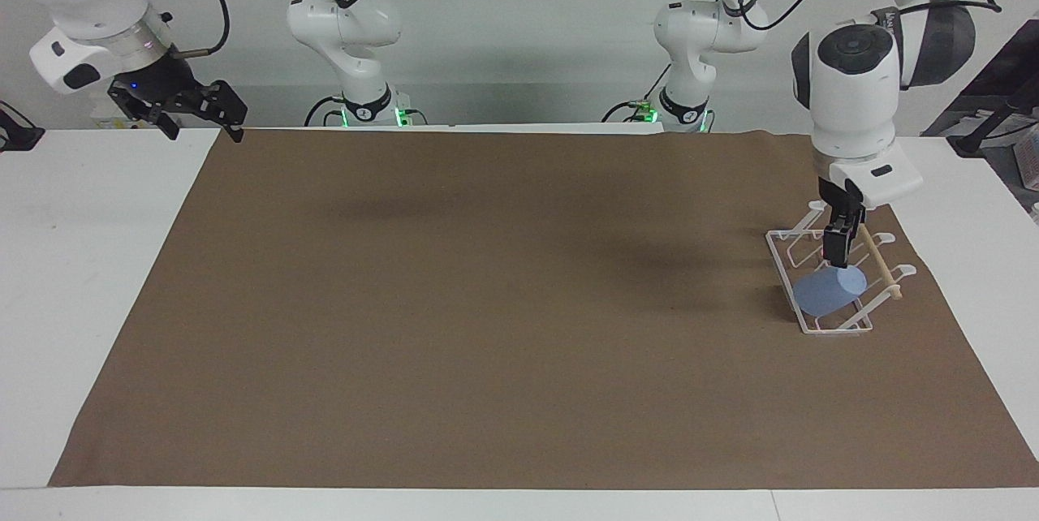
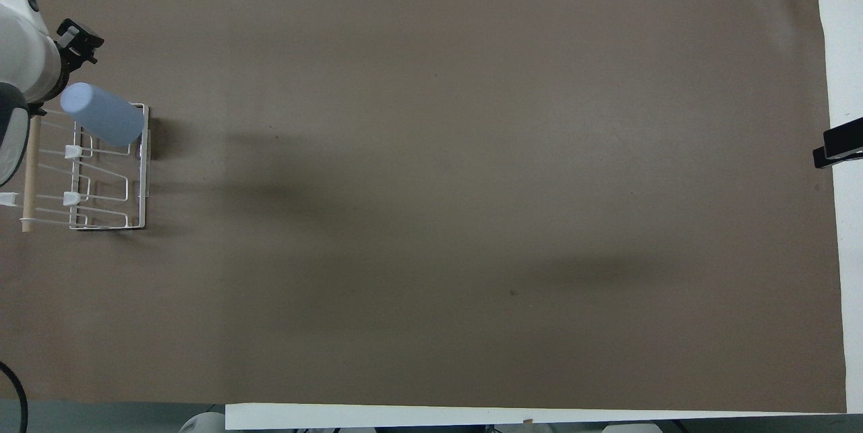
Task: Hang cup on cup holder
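One cup lies slanted on the cup holder; left gripper spread above.

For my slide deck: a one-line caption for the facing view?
Light-blue cup hung tilted on the wire cup holder, left gripper open just above it.

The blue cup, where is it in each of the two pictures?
Facing view: the blue cup lies tilted on the white rack, at the picture's right side, just below the left gripper.
Overhead view: the blue cup is at the picture's left edge, on the rack's end farthest from the robots.
Shared landmark: the rack's wooden dowel runs beside the cup in both views.
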Robot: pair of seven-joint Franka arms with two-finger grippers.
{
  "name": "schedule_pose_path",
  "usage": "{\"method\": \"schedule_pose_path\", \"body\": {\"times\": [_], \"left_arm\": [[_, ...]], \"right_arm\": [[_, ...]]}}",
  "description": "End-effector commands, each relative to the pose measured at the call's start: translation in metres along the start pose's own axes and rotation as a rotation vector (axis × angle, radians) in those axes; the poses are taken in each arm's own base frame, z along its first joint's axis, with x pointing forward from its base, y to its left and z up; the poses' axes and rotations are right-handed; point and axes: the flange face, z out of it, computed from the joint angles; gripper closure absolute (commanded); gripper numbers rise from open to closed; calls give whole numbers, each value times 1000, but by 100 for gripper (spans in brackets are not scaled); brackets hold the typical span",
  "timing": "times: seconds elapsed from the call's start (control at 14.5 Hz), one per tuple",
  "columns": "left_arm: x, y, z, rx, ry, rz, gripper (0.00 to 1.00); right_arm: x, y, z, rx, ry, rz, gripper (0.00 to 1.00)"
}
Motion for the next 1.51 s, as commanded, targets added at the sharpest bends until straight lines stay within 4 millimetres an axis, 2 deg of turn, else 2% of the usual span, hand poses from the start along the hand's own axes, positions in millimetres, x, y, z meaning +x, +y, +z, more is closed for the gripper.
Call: {"method": "schedule_pose_path", "body": {"times": [0.0, 0.07, 0.21, 0.34, 0.62, 0.76, 0.96, 1.31, 1.44], "left_arm": [[6, -18, -2, -12, -96, 144, 0], [6, -21, -3, -12, -119, 227, 0], [20, -36, -2, -37, -175, 367, 0], [31, -44, -10, -62, -214, 516, 0], [29, -47, -28, -56, -258, 708, 0], [22, -46, -42, -107, -289, 757, 0], [28, -50, -78, -192, -325, 775, 0], [41, -45, -79, -238, -244, 781, 0], [39, -46, -79, -252, -264, 773, 0]], "right_arm": [[-1, 2, -2, -4, -7, 4, 1], [-1, 2, -2, -4, -7, 4, 1], [-1, 2, -3, -4, -6, 4, 1], [-1, 2, -3, -4, -6, 6, 1], [-1, 2, -3, -4, -6, 6, 1], [-1, 2, -3, -4, -6, 6, 1], [-1, 2, -3, -4, -6, 6, 1], [-1, 2, -3, -4, -6, 6, 1], [-1, 2, -3, -4, -6, 6, 1]]}}
